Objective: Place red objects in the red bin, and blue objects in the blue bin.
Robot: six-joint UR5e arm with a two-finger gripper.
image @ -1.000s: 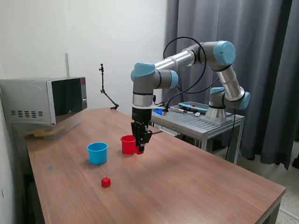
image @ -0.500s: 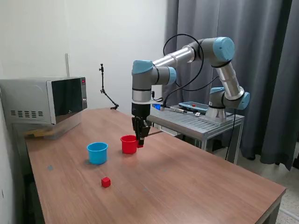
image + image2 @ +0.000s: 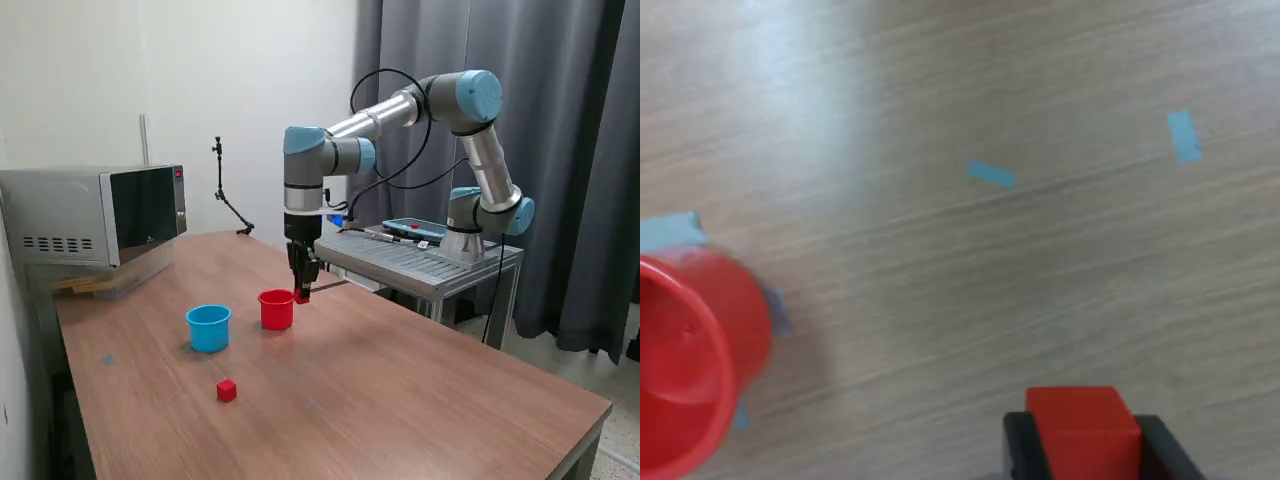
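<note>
My gripper (image 3: 302, 294) is shut on a small red cube (image 3: 1082, 428), held in the air just beside the red bin (image 3: 276, 309) on the exterior view's right, about level with its rim. The wrist view shows the cube clamped between the two black fingers (image 3: 1021, 445), with the red bin (image 3: 690, 362) off to one side and its inside looking empty. A second red cube (image 3: 227, 390) lies on the table nearer the front. The light blue bin (image 3: 208, 327) stands to the exterior view's left of the red bin. Blue objects show in both views.
A microwave (image 3: 95, 213) sits at the table's back on the exterior view's left. A metal side table (image 3: 430, 262) carries the arm's base. A thin black stand (image 3: 225, 190) rises at the back. Small blue tape marks (image 3: 990, 174) dot the wooden table (image 3: 400, 380).
The gripper has moved over the table beside the red bin, carrying the red cube at about rim height. The other cube and both bins have not moved.
</note>
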